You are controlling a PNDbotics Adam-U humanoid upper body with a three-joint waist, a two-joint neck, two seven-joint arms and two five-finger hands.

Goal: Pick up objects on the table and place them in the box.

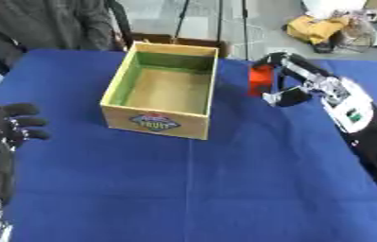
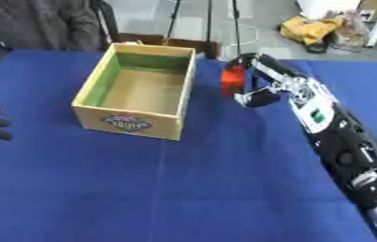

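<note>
Item: red object [image 1: 260, 79], clenched in right hand [image 1: 284, 78] fingers beside box [image 1: 160, 119], apparently for transfer; left hand [image 1: 1, 130] idle, fingers relaxed.

Red object [image 1: 260, 78] partly hidden behind right robot hand [image 1: 287, 78], identity unclear

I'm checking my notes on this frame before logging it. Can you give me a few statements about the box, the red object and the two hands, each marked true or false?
1. The box has nothing inside it. True.
2. The red object lies inside the box. False: it is outside, to the box's right, at the right hand.
3. The left hand holds the red object. False: it holds nothing, idle at the left edge.
4. The table has a blue cover. True.
</note>
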